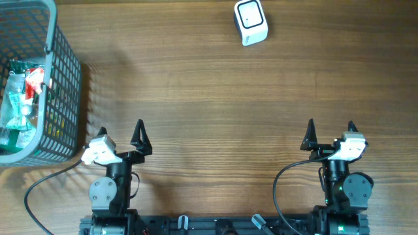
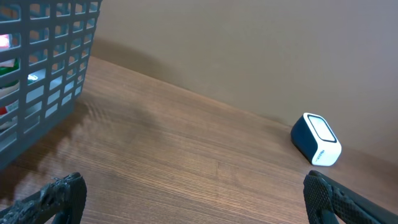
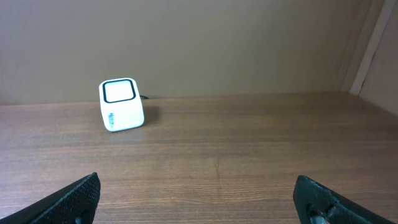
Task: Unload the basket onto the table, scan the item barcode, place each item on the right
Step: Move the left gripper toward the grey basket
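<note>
left gripper (image 1: 121, 128): closest thing in shot, down at the near edge on the left. Jaws spread as wide as they go, nothing between them, just wood underneath.
right gripper (image 1: 331, 124): same deal on the right side, jaws wide apart and holding nothing.
scanner (image 1: 251, 22): little white box with a dark-framed window and a dark blue side. It sits at the far edge of the table (image 1: 215, 91), a bit right of centre, well apart from both grippers.
basket (image 1: 65, 98): grey mesh, far left, beyond the left gripper.
packets (image 1: 23, 98): green, red and white stuff piled inside the basket. Can't make out any barcode.
</note>
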### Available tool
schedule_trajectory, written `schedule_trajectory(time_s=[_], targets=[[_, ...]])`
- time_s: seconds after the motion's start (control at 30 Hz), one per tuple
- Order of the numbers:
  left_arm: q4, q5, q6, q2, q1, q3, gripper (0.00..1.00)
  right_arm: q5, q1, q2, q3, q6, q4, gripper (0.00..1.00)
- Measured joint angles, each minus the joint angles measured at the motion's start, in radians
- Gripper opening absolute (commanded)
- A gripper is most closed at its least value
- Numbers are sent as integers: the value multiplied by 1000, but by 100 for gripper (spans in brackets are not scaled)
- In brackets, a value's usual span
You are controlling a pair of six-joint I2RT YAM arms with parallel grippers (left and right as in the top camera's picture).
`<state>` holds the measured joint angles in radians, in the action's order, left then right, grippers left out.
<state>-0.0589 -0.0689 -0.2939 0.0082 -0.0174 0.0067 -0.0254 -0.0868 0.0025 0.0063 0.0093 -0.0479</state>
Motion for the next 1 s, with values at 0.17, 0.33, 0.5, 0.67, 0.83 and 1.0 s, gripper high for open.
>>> schedule_trajectory(time_s=[0.17, 0.33, 0.5, 0.67, 0.83, 1.0], targets=[[-7, 76, -32, 59, -21, 0, 100, -46, 169, 56, 0, 12, 48, 100], [-7, 91, -42, 59, -21, 0, 100, -53, 169, 56, 0, 12, 48, 100], [-7, 94, -42, 59, -21, 0, 100, -53, 169, 56, 0, 12, 48, 100], [-7, 94, -42, 59, -21, 0, 100, -53, 169, 56, 0, 12, 48, 100], [-7, 94, -42, 59, -21, 0, 100, -53, 169, 56, 0, 12, 48, 100], [-7, 94, -42, 59, -21, 0, 100, -53, 169, 56, 0, 12, 48, 100]])
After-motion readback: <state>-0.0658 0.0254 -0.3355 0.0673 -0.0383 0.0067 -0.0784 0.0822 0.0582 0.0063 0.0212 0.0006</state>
